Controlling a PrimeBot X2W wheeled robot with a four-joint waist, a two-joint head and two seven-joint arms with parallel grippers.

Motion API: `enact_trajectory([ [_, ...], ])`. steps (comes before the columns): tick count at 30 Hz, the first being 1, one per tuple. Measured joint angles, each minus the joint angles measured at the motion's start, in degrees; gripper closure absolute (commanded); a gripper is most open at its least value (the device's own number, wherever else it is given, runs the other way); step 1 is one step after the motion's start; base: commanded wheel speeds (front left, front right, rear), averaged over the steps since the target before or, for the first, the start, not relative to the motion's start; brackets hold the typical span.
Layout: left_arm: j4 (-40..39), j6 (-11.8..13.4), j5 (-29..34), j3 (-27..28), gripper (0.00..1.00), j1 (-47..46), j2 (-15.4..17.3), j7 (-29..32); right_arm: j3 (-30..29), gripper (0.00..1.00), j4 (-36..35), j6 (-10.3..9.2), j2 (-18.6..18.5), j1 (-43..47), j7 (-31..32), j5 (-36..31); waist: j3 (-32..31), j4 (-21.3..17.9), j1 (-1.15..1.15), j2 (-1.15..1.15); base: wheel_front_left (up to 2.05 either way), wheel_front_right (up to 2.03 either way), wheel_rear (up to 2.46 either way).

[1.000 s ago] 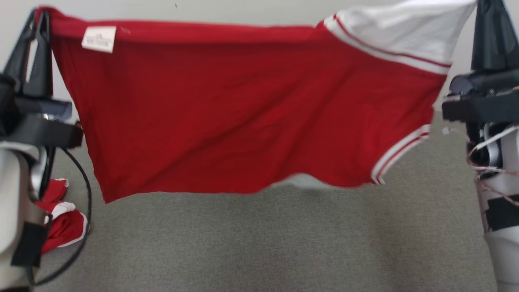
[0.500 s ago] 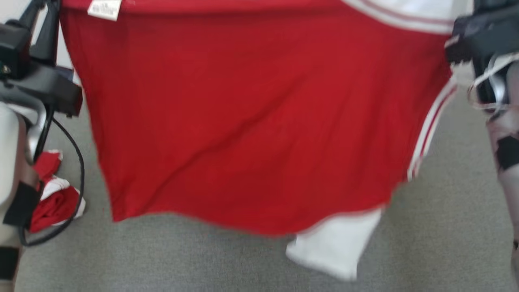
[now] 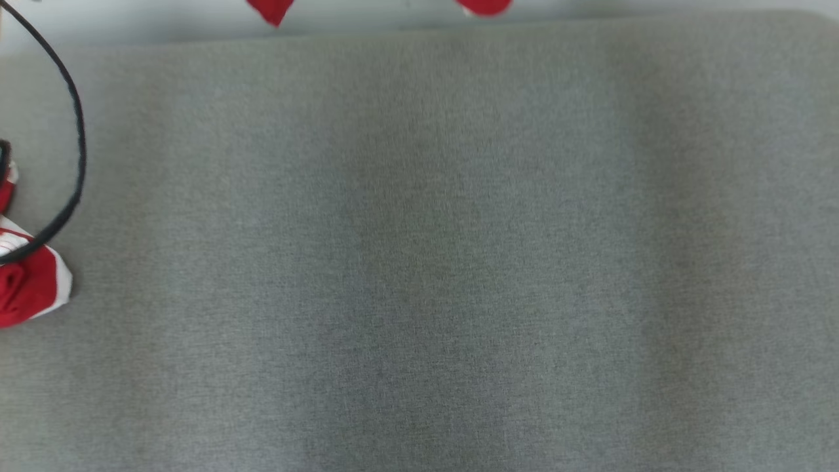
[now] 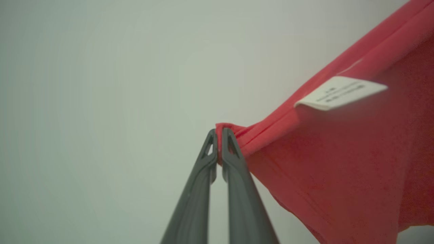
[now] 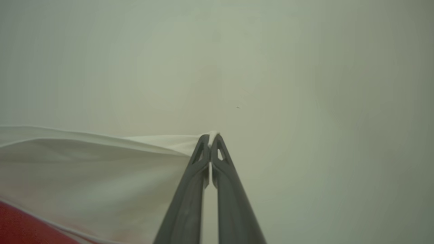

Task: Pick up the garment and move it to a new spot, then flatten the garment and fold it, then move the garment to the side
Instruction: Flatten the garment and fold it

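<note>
Cloth all but gone from the head view: the red-and-white fabric garment (image 3: 274, 9), which a second ago hung like a curtain across the frame between both arms, now shows as two red tips at the top edge, above the far rim of the grey fabric-covered bench (image 3: 419, 262). We note that the camera itself has shifted, so part of that change is the view's own. A crumpled red-and-white cloth bundle (image 3: 29, 292) lies at the bench's left edge, crossed in the picture by a looping black cable (image 3: 77, 131).

Left wrist view: the left gripper (image 4: 218, 134) has its long dark fingers (image 4: 237, 189) pressed together on a bunched corner of the red hem. The cloth runs off taut to the right past a white sewn-in label (image 4: 339, 92), with a pale wall (image 4: 101, 84) behind.

Right wrist view: the right gripper (image 5: 211, 136) pinches the tip of the garment's white panel between its fingers (image 5: 226, 193). The fabric stretches away to the left, with red at the bottom corner.

We judge the garment to be held aloft and spread by two corners, clear of the bench. The pick-up looks done; the lay-down on a new spot, the flattening and the fold are all to come.
</note>
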Motion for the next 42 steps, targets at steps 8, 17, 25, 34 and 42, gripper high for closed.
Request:
enact_trajectory([
  [8,-5.1,2.3,-3.5,3.8,1.00,16.6,-3.8,0.0,-2.9,1.00,-8.8,0.02,-0.3,24.2,0.0,9.3,4.5,-0.8,0.00,0.01,0.00,0.00,0.00],
  [17,-7.7,3.5,-5.6,9.9,1.00,42.3,-11.5,0.0,-5.1,1.00,-16.0,0.02,4.1,53.2,0.0,12.4,3.0,-1.2,-0.03,0.00,0.00,0.00,0.00],
  [25,-9.7,2.2,-4.6,14.4,1.00,56.9,-16.6,0.0,-2.3,1.00,-14.9,-0.01,5.2,67.4,0.0,11.4,-2.7,-1.8,-0.03,-0.01,0.00,0.00,0.00],
  [34,-9.9,0.5,-2.7,17.7,1.00,69.1,-19.6,0.0,-1.5,1.00,-11.3,-0.01,7.1,77.1,0.0,11.0,-11.2,-2.2,-0.04,-0.02,0.00,0.00,0.00],
  [42,-9.1,-0.4,-1.0,18.4,1.00,74.5,-20.4,0.0,-2.2,1.00,-10.8,-0.01,7.7,83.0,0.0,11.1,-16.8,-2.1,-0.04,-0.02,0.00,0.00,0.00],
])
